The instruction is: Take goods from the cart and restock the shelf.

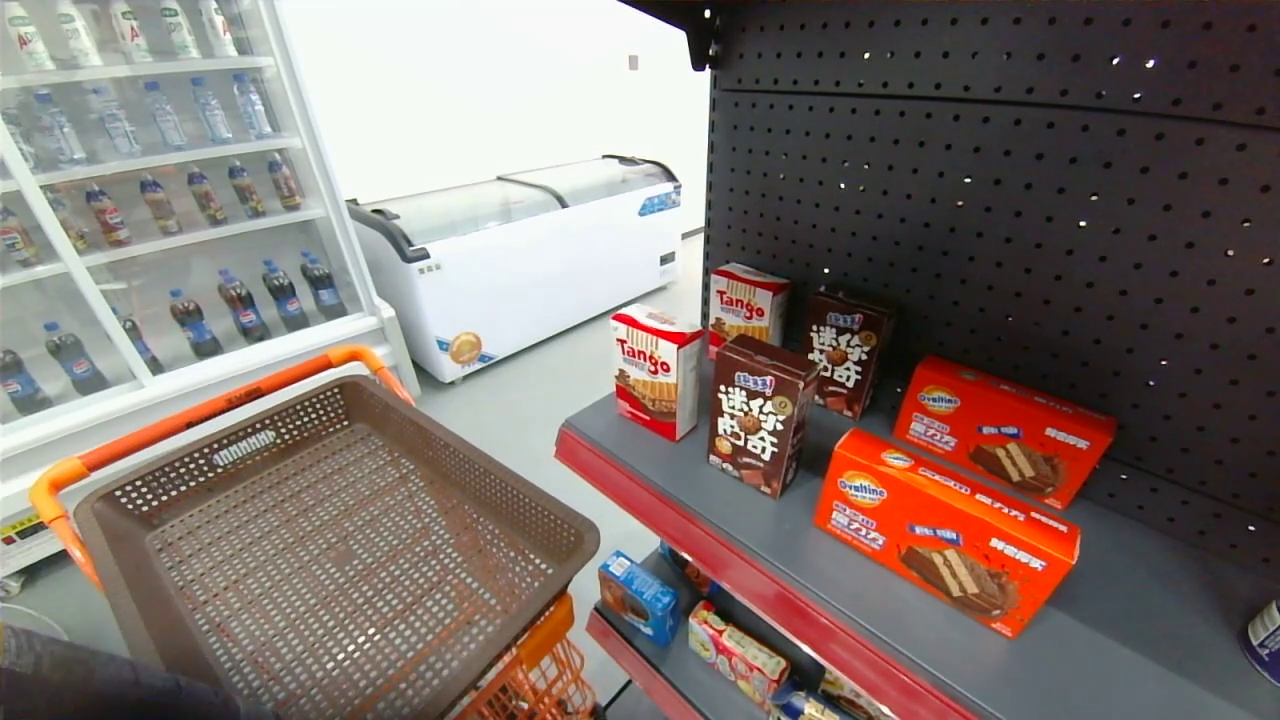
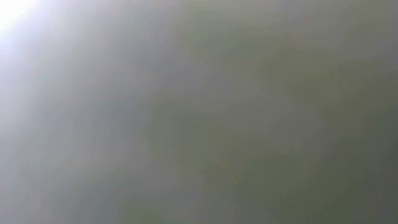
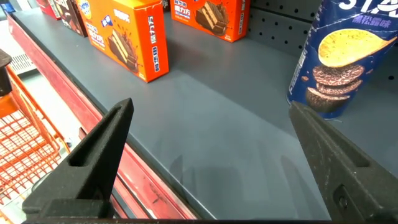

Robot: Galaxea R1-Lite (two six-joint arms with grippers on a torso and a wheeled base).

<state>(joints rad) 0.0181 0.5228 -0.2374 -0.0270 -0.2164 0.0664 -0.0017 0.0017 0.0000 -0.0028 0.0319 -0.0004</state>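
The brown cart basket [image 1: 500, 462] with orange handles stands at the lower left, and nothing lies in it. On the grey shelf [image 1: 700, 490] stand two red-and-white wafer boxes [image 1: 655, 370], two brown cookie boxes [image 1: 760, 415] and two orange boxes [image 1: 945, 530]. A blue chip can [image 1: 1265, 640] stands at the shelf's far right. My right gripper [image 3: 211, 106] hovers open over the bare shelf board [image 3: 217, 143], nothing between its fingers. The blue chip can [image 3: 339, 56] is just beyond one finger, and the orange boxes [image 3: 127, 37] are farther along.
A black pegboard [image 1: 1000, 200] backs the shelf. A lower shelf holds small packs [image 1: 640, 600]. A drinks cooler [image 1: 160, 200] and a white chest freezer [image 1: 520, 250] stand behind the cart. The cart's orange wire frame [image 3: 25, 143] is beside the shelf's red edge.
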